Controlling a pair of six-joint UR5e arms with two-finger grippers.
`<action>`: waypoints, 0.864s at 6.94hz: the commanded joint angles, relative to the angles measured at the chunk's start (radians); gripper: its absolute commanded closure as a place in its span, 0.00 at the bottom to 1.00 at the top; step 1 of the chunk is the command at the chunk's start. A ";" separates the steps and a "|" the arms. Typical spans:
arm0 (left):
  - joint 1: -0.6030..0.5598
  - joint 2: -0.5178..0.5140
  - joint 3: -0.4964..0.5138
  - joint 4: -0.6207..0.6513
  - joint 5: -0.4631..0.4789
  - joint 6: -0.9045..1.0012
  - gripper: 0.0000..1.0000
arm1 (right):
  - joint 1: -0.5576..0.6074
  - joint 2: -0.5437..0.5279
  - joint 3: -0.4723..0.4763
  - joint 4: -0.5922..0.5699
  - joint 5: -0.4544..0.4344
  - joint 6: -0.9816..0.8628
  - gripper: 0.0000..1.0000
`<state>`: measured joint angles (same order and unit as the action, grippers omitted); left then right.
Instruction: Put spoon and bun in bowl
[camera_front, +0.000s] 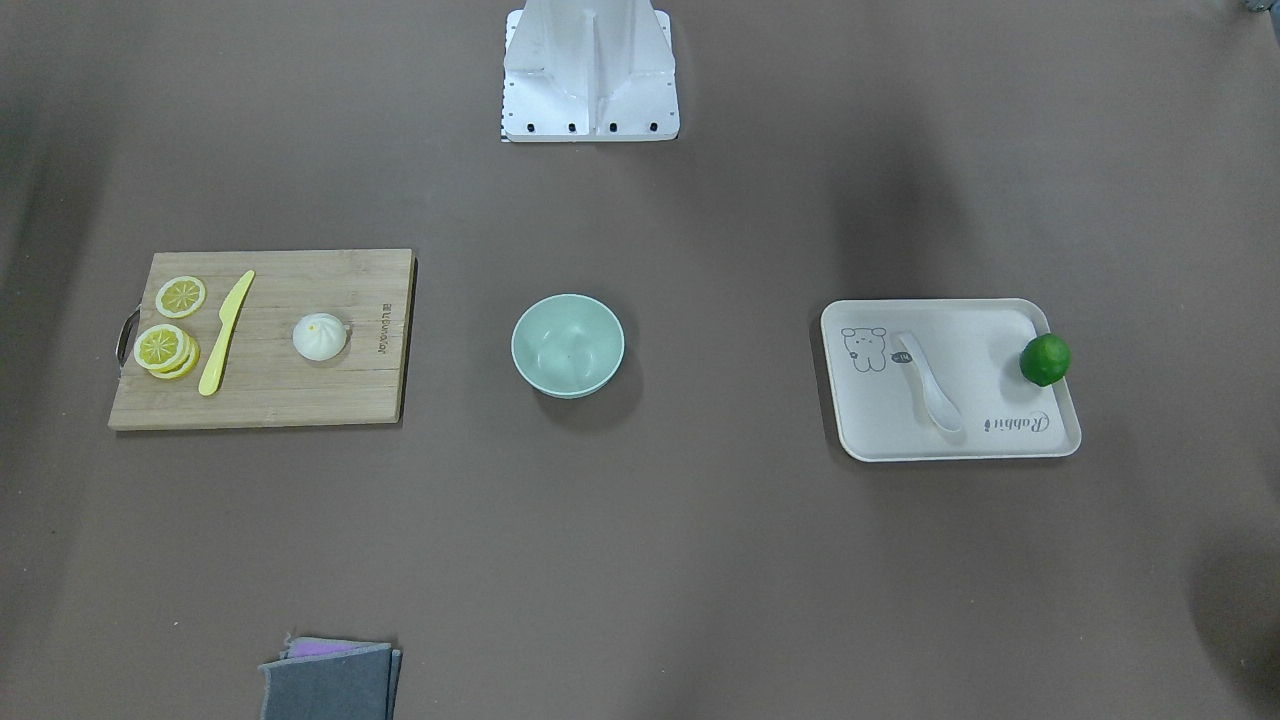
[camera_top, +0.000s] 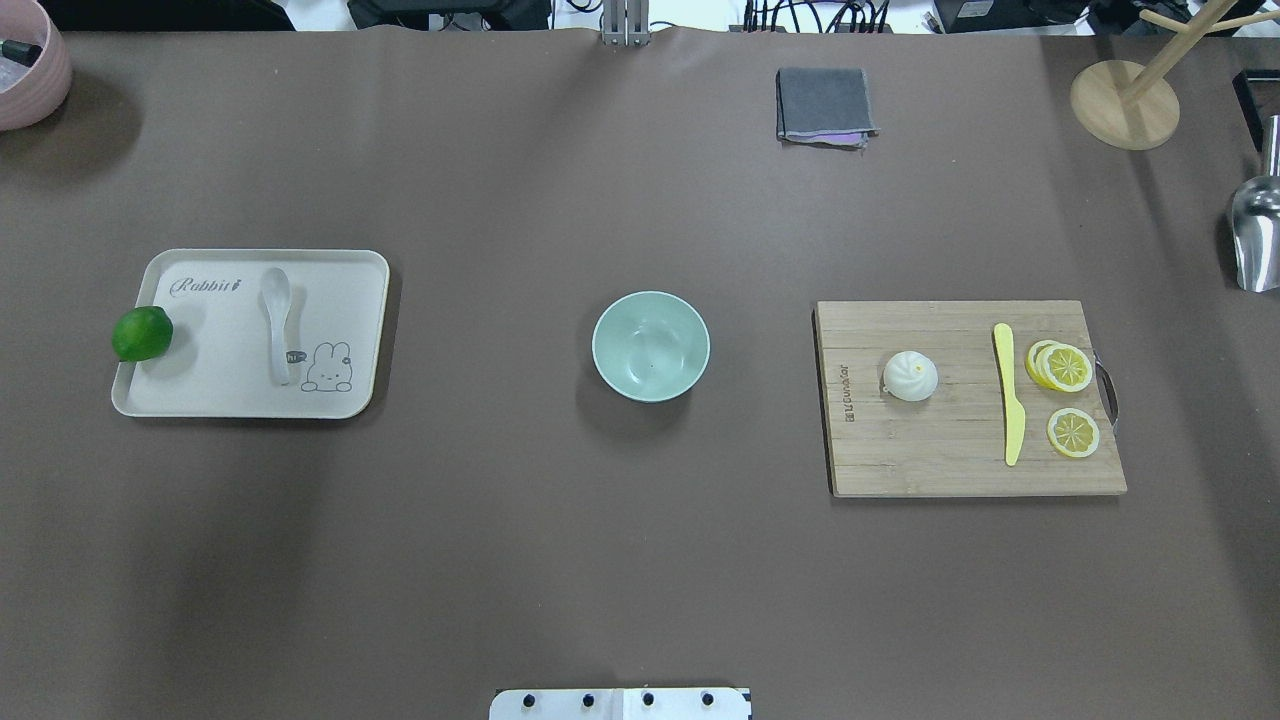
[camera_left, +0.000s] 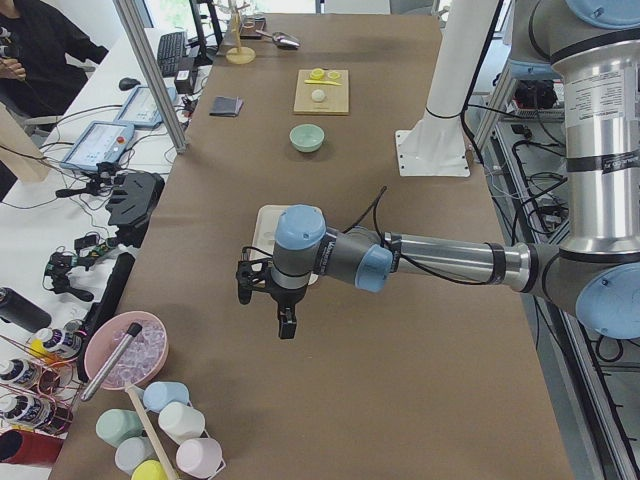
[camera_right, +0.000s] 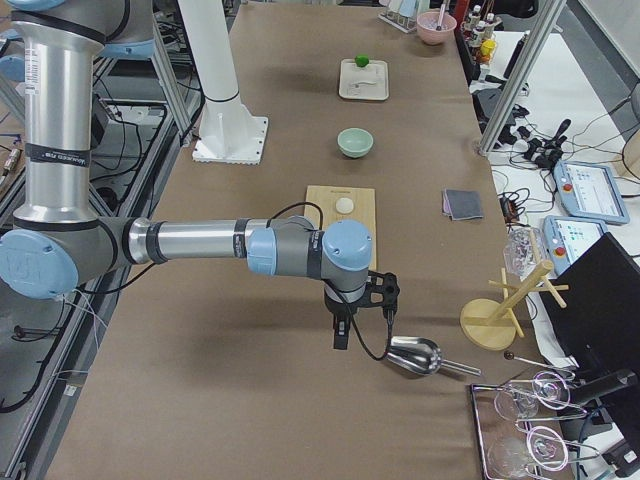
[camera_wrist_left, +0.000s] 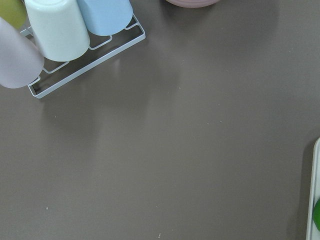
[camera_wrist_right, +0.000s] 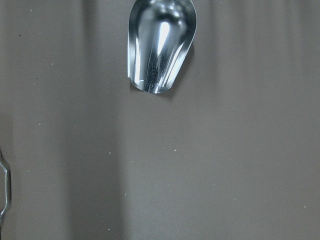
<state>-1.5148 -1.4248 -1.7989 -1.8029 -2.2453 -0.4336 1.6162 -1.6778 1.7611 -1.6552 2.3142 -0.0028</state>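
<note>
The white spoon (camera_top: 277, 325) lies on the cream tray (camera_top: 340, 290), also in the front view (camera_front: 928, 385). The white bun (camera_top: 910, 376) sits on the wooden cutting board (camera_top: 930, 450), also in the front view (camera_front: 320, 336). The mint-green bowl (camera_top: 650, 346) stands empty between them at the table's middle (camera_front: 567, 345). My left gripper (camera_left: 265, 305) shows only in the left side view, above bare table beyond the tray's outer end. My right gripper (camera_right: 362, 315) shows only in the right side view, between the board and a metal scoop (camera_right: 415, 355). Both grippers are open.
A green lime (camera_top: 142, 333) rests on the tray's outer edge. A yellow knife (camera_top: 1010, 392) and lemon slices (camera_top: 1066, 368) lie on the board. A grey cloth (camera_top: 824, 104), wooden stand (camera_top: 1125, 103) and pink bowl (camera_top: 25, 75) sit along the far edge. Cups on a rack (camera_wrist_left: 75, 30) stand beyond the left gripper.
</note>
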 joint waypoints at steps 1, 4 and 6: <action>0.001 0.001 -0.005 0.003 -0.002 -0.001 0.02 | 0.001 -0.003 0.015 0.000 0.001 0.001 0.00; 0.007 -0.006 -0.001 0.000 0.000 -0.001 0.02 | 0.001 -0.008 0.031 -0.001 0.004 0.001 0.00; 0.043 -0.022 -0.034 0.000 -0.008 -0.002 0.02 | -0.001 -0.011 0.037 -0.001 0.007 0.010 0.00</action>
<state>-1.4918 -1.4380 -1.8172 -1.8014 -2.2482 -0.4351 1.6160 -1.6847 1.7932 -1.6567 2.3191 0.0032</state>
